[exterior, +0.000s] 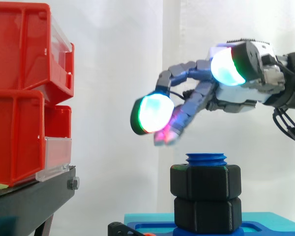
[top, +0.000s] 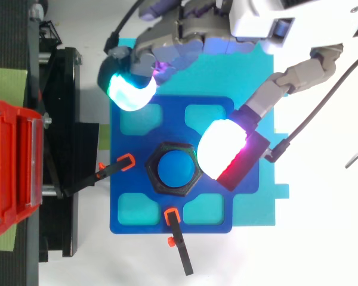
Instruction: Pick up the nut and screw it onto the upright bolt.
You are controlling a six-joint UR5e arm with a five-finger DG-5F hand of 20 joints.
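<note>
A blue upright bolt stands on a blue base. Two black hex nuts sit on it, one above the other, and the bolt's threaded top pokes out of the upper nut. From above the upper nut rings the bolt's blue top. The hand hovers above and slightly behind the bolt, its fingers spread and relaxed, holding nothing. Glowing fingertips hang a little above the bolt's top without touching it. In the top view the hand reaches in from the upper edge.
Red bins on a black stand rise at the left. The base lies on a cyan plate. Two black clamps with orange tips hold the base at its left and front.
</note>
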